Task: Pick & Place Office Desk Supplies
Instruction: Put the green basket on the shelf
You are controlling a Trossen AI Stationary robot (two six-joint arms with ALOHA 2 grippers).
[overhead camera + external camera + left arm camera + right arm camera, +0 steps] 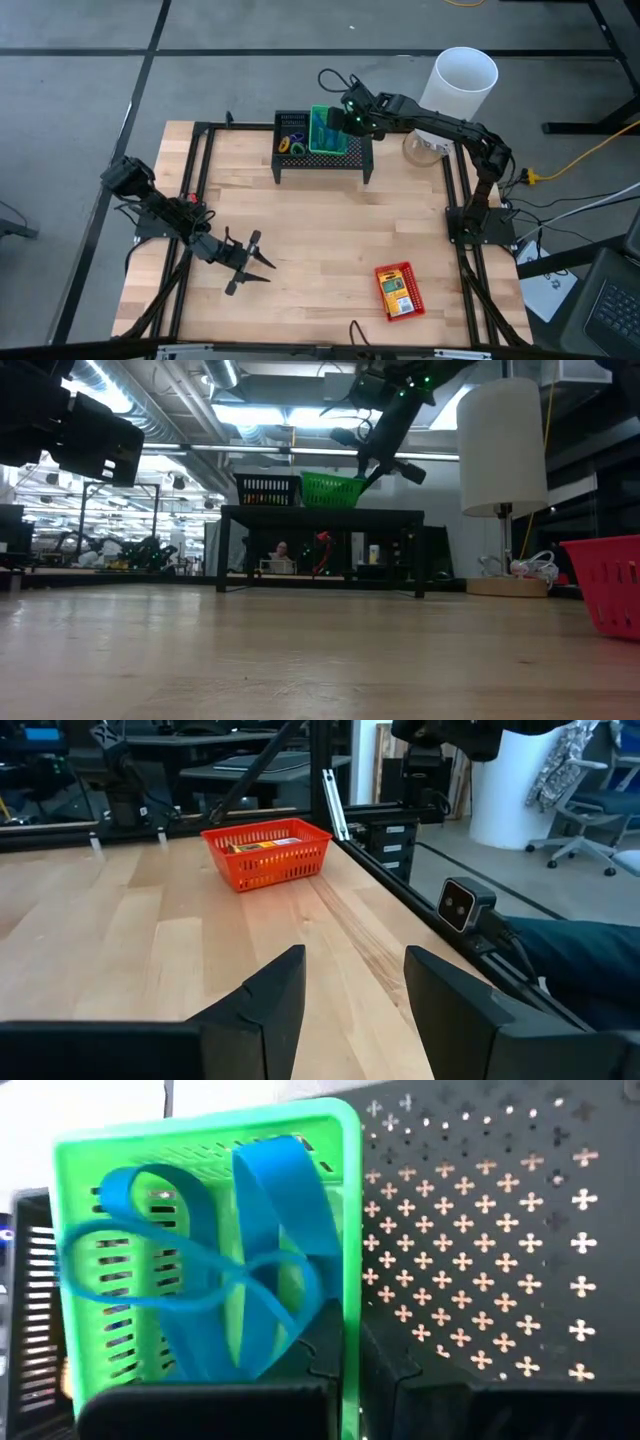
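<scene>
Right gripper at upper centre of the high view, over the right half of the wide black perforated metal stand. Fingers closed tight on the rim of the small green plastic basket, pinching its right wall; basket seated on the stand top. Thin blue band loops piled inside the green basket, lower ends cut off behind the dark fingers in the right wrist view. Small black plastic basket just left of the green one, tiny coloured rings inside, hard to make out.

Left gripper at lower left, fingers part open, nothing between them, above bare wooden table.

Red plastic basket at lower right, yellow-and-green flat pack lying in it.
</scene>
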